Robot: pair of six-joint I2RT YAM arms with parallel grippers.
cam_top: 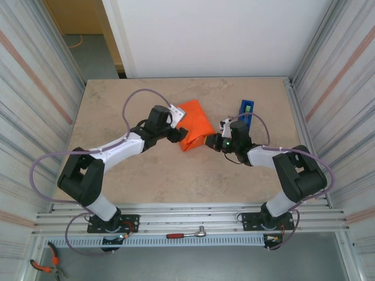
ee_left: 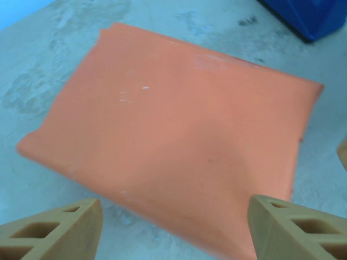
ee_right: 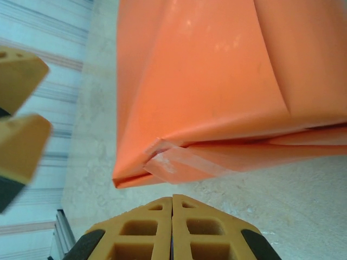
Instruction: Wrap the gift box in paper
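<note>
The orange paper (cam_top: 194, 126) lies folded into a bundle at mid-table, and the gift box is hidden inside it. In the left wrist view the paper (ee_left: 179, 141) shows a broad smooth face. My left gripper (cam_top: 174, 136) stands open at the bundle's left edge, its fingers (ee_left: 65, 227) spread wide with the paper's near corner between them, untouched. My right gripper (cam_top: 218, 140) is shut and empty just off the right side. Its closed tips (ee_right: 172, 197) face a taped fold (ee_right: 179, 162) of the paper (ee_right: 217, 81).
A blue tape dispenser (cam_top: 246, 111) stands behind the right gripper, near the back right. Corrugated walls (cam_top: 35, 88) close in both sides of the table. A ratchet (cam_top: 187, 234) lies on the front rail and pliers (cam_top: 44, 266) lie at the bottom left.
</note>
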